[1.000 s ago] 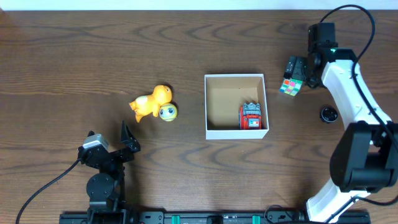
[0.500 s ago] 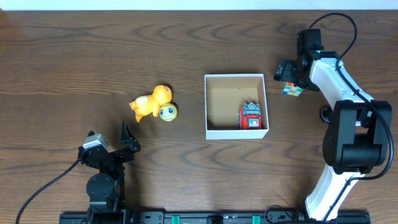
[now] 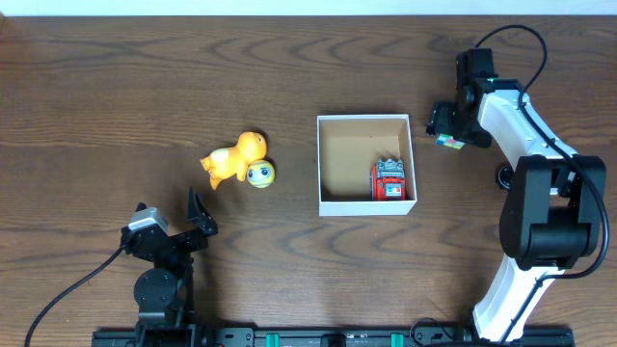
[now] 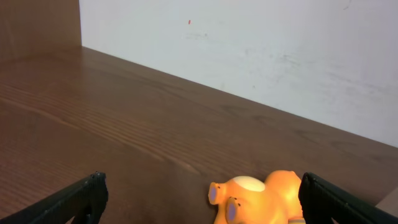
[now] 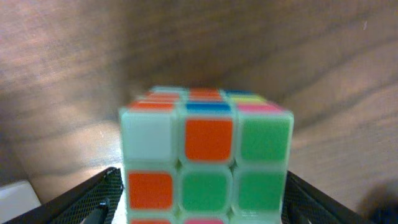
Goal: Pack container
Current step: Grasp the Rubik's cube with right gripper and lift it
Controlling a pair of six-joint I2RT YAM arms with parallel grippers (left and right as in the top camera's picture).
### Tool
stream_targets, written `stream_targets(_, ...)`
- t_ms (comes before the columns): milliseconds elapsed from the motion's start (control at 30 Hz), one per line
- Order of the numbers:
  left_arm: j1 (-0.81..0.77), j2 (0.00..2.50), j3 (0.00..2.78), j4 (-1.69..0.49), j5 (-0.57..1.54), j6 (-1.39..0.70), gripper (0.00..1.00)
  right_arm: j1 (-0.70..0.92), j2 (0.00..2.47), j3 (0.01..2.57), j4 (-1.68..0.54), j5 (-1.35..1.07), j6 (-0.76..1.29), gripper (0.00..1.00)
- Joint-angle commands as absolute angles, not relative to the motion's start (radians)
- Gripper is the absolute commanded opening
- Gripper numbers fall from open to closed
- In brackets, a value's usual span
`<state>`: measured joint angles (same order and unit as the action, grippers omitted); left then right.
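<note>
Even, bright light; Rubik's cube [image 5: 205,165] close-up soft.

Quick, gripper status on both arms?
Left gripper: open, holding nothing.
Right gripper: open around the Rubik's cube.

container [image 3: 345,159] | white, square, open-topped (tan inside) | flat, right of centre

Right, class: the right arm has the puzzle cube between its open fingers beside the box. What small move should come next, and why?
Probably close the fingers on the cube first, then carry it left until it hangs over the container's bare left half, then lower. The right gripper is still open around the cube just outside the right wall, and a red toy already fills the lower right corner.
</note>
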<state>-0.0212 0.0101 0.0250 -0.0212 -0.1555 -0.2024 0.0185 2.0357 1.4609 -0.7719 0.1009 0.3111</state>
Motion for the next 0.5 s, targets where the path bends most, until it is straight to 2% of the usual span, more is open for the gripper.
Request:
stream_targets(0, -0.016, 0.004, 0.004, -0.056, -0.157, -0.185, 0.98, 0.025, 2.041, 1.458, -0.779, 0.101, 0.310, 0.82)
stream_targets(200, -0.016, 0.004, 0.004, -0.056, -0.157, -0.185, 0.98, 0.025, 2.042, 1.458, -0.731, 0.105, 0.310, 0.76)
stream_targets(467, -0.016, 0.004, 0.004, -0.056, -0.157, -0.185, 0.98, 0.022, 2.052, 1.457, -0.693, 0.131, 0.318, 0.77)
